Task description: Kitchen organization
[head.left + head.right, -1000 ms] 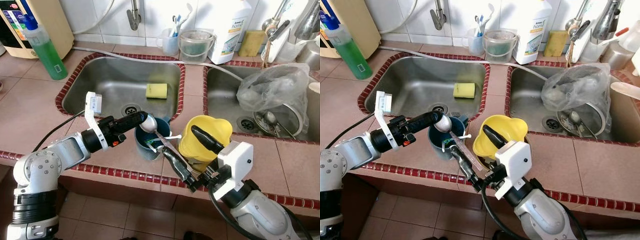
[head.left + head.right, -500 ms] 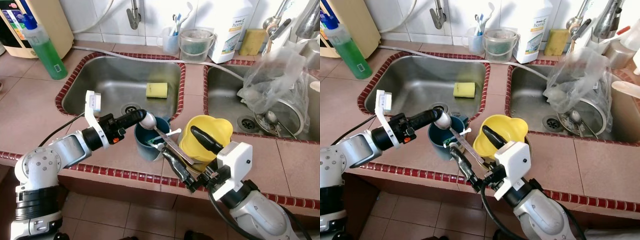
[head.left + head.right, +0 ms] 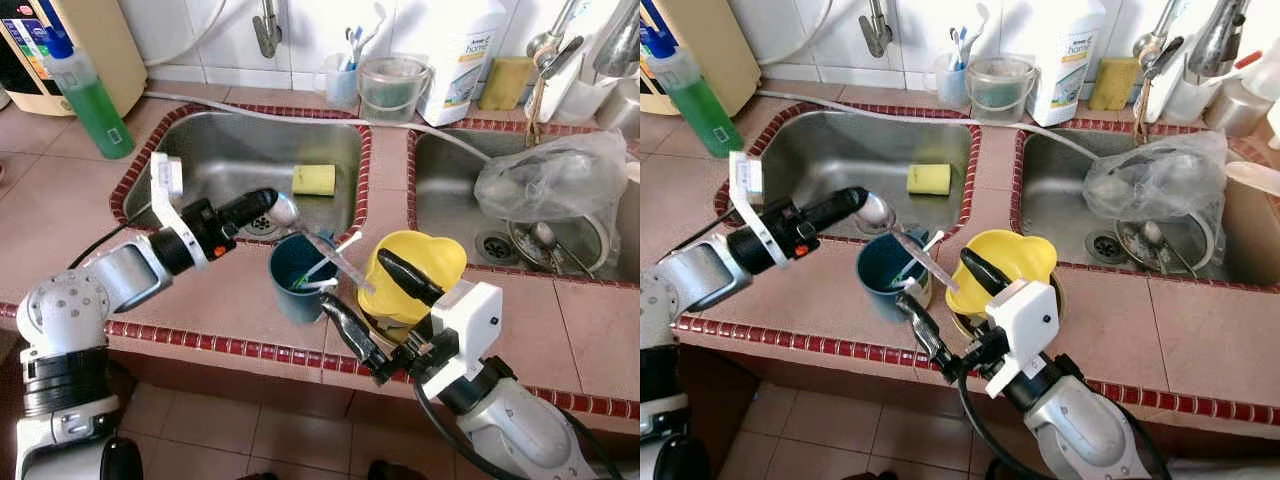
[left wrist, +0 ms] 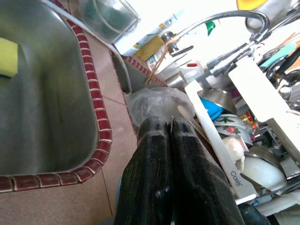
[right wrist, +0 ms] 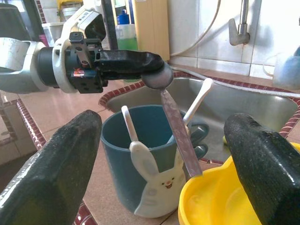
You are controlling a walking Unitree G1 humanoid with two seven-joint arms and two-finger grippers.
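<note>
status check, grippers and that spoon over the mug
Left gripper shut on metal spoon, handle angled over blue mug. Right gripper open beside mug and yellow bowl.

2 silver arms (image 3: 95,300), black-fingered tools, white wrist housings (image 3: 470,320), black cables.

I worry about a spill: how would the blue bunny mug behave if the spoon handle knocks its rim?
The blue mug probably stays put: it stands upright on flat tile, squat with a broad base. It looks ceramic, so a fall off the counter edge might chip it. The white utensils lean loosely inside and could rattle or shift. The left gripper pinches the metal spoon by its bowl, so it may pivot.
</note>
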